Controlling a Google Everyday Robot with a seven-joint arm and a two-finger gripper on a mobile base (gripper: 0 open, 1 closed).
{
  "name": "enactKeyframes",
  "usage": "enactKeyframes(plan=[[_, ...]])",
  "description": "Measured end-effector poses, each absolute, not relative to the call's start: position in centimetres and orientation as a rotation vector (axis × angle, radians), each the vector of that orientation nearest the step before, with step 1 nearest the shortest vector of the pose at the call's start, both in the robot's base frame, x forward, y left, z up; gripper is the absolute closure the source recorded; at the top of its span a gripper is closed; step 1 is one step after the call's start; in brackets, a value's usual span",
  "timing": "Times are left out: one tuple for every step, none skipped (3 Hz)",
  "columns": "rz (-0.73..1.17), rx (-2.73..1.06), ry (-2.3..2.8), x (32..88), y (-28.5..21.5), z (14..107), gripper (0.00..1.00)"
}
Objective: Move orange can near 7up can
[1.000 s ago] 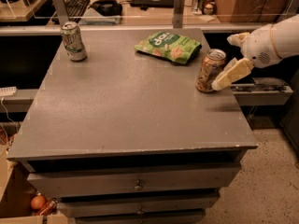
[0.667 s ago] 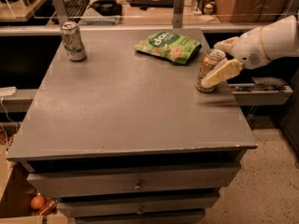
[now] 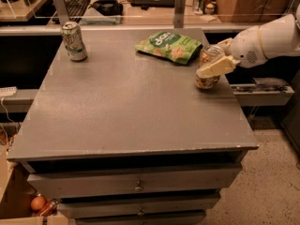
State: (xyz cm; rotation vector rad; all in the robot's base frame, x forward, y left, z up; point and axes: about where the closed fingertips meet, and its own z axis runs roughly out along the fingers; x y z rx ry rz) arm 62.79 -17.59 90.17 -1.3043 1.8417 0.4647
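The orange can [image 3: 205,81] stands upright near the right edge of the grey table [image 3: 140,111], just right of a green snack bag. My gripper [image 3: 209,61] reaches in from the right on a white arm [image 3: 267,39] and sits around the can's upper half, with one pale part crossing in front of the can. The can's base rests on the table. The 7up can [image 3: 74,41], white-silver and light green, stands upright at the table's far left corner, far from the orange can.
A flat green snack bag [image 3: 169,46] lies at the back of the table between the two cans. Desks with a keyboard [image 3: 77,4] and clutter stand behind. Drawers [image 3: 136,184] are under the tabletop. An open drawer [image 3: 262,93] sticks out at the right.
My gripper has moved left and closer onto the orange can, from beside it to around its upper half. The 7up can and the bag stay in place.
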Motion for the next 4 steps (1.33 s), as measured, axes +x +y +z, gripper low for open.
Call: enactKeyframes(plan=[[0.465, -1.294, 1.765, 62.5, -17.3, 94.3, 0.87], [0.467, -1.295, 1.759, 62.6, -17.2, 94.5, 1.0], [0.467, -1.295, 1.759, 62.6, -17.1, 94.5, 1.0], [0.519, -1.32, 1.668, 64.7, -12.5, 94.8, 1.0]])
